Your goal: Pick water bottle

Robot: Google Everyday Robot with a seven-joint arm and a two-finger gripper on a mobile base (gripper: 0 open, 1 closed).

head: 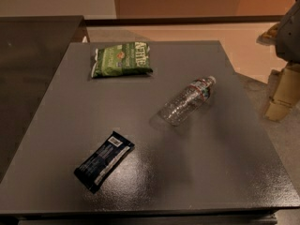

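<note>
At the far left we see a dark, dull side counter [28,55] running along the left edge of the grey, flat, slightly glossy surface [211,172] that carries everything else. On the near left of this surface lies a dark blue flat wrapper bar [104,161] with white print, set slantwise, its near end pointing to the left corner. Farther back, and a little to the right of it, a green crinkled snack bag [123,59] lies flat near the far edge.

Right of the centre lies the small clear ribbed plastic water bottle [186,101]. It is on its side, slantwise, with its white cap [211,80] pointing to the far right and its base towards the near left. A red-and-white label band sits near the neck. The bottle is well apart from both the bag and the wrapper bar, with bare surface all around it, and nothing lies between it and the right edge of the surface.

Beyond the right edge, over the pale floor [253,46], we see the pale grey arm [291,32] at the border of the view, and below it the tan-coloured tool [283,95]. The tool hangs off the surface, to the right of the bottle and apart from it, touching none of the three things. We cannot tell whether it is released or clenched, and we see nothing in its grasp.
</note>
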